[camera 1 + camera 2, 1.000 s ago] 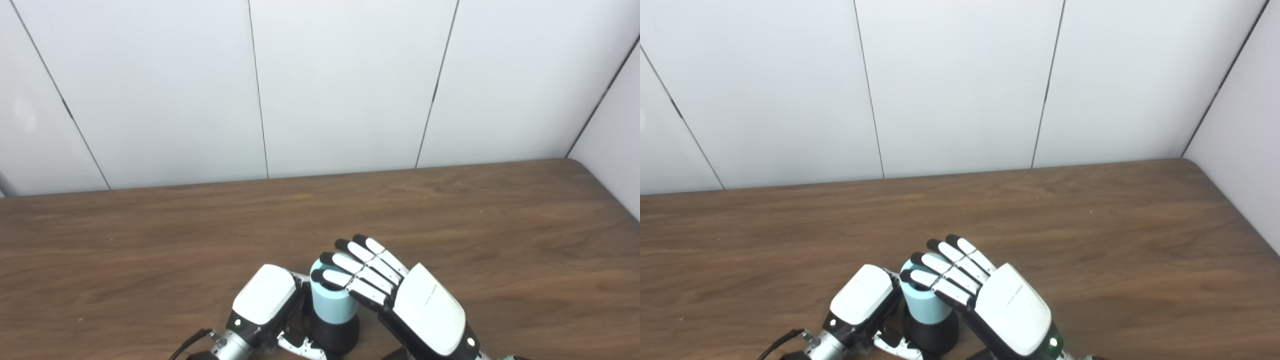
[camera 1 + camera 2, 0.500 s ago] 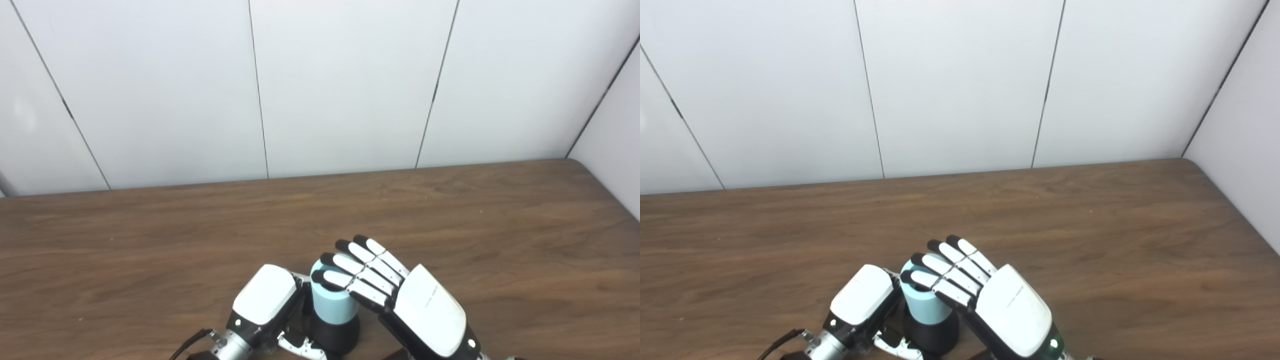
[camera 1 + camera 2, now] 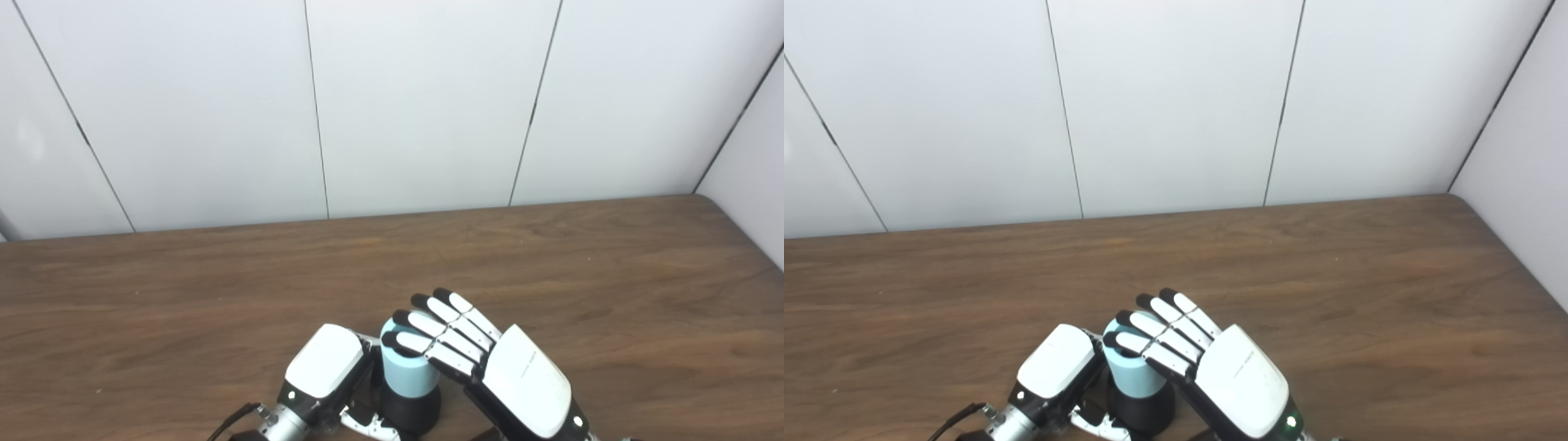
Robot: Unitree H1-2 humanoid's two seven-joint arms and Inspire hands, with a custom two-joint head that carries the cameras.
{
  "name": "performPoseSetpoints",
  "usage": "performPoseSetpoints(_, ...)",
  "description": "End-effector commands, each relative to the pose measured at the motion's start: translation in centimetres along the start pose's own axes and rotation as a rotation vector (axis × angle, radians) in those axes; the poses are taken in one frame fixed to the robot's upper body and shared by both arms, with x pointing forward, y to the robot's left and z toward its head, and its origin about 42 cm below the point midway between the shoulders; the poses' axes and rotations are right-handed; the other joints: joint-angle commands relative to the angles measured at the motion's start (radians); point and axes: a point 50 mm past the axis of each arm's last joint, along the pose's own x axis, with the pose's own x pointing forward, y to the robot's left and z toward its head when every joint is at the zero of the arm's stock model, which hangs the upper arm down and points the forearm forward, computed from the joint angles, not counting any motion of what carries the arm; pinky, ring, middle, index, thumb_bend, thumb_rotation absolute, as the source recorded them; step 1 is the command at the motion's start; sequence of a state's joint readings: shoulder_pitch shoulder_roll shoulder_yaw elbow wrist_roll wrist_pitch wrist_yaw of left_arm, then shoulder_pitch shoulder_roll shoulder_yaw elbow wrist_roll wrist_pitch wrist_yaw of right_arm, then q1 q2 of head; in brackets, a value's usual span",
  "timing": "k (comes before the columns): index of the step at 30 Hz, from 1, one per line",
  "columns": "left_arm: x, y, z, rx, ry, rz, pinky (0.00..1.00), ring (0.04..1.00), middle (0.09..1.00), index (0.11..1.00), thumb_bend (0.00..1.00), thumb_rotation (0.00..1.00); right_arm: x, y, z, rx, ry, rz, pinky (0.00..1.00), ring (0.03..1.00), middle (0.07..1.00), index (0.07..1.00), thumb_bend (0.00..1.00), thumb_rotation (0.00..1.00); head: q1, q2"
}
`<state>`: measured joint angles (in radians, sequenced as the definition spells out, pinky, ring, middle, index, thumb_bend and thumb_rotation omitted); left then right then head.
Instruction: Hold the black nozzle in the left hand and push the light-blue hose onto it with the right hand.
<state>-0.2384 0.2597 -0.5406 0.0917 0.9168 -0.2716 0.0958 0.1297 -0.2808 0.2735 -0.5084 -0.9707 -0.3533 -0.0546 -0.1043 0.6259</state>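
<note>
Wood-grain surface [image 3: 184, 294] fills about the lower half of both views, bare apart from the work going on at its near edge, with white wall panels [image 3: 429, 104] behind. Right hand [image 3: 490, 367] comes next in size: it lies flat over the top of the light-blue hose [image 3: 407, 373], its fingers [image 3: 429, 324] straight and together, pressing on the hose's upper end and not curled round it (palm and thumb are hidden underneath). Left hand [image 3: 324, 361] sits just beside the hose on the other side, its fingers [image 3: 367, 422] curled in low against the black nozzle [image 3: 410, 410]; it looks clamped on the nozzle, though the contact itself is partly out of sight. Hose stands upright on the nozzle, its lower end already seated over the black base.

Judging by its short, thick-walled, smooth look, the hose is probably light and fairly stiff, with some slip on its sides, so pressing squarely down on the top end seems the safer hold. Nozzle, wider and darker, looks rigid and is best gripped around its broad lower body to resist the push.
</note>
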Motion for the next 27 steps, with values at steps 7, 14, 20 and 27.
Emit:
performPoseSetpoints(7,-1.78,-2.24,-0.53,-0.006,0.044,-0.099,0.1,0.143,0.471,0.479,0.52,0.0,-1.98,1.77,-0.23,-0.009,0.032,0.171,0.94,0.917,0.841,0.772,0.79,0.69,-0.001,0.001)
performPoseSetpoints(14,-1.79,-2.22,-0.49,-0.008,0.046,-0.101,0.1,0.143,0.471,0.479,0.52,0.0,-2.0,1.82,-0.23,-0.009,0.03,0.177,0.92,0.911,0.837,0.767,0.79,0.69,-0.001,0.001)
performPoseSetpoints(20,-1.76,-2.22,-0.5,-0.009,0.044,-0.096,0.1,0.139,0.471,0.479,0.52,0.0,-1.96,1.84,-0.27,-0.001,0.031,0.178,0.93,0.908,0.835,0.761,0.79,0.67,-0.002,0.001)
performPoseSetpoints(27,-1.7,-2.13,-0.41,-0.012,0.046,-0.098,0.1,0.142,0.471,0.479,0.52,0.0,-1.95,1.8,-0.31,-0.004,0.028,0.172,0.92,0.903,0.831,0.759,0.79,0.68,-0.002,0.001)
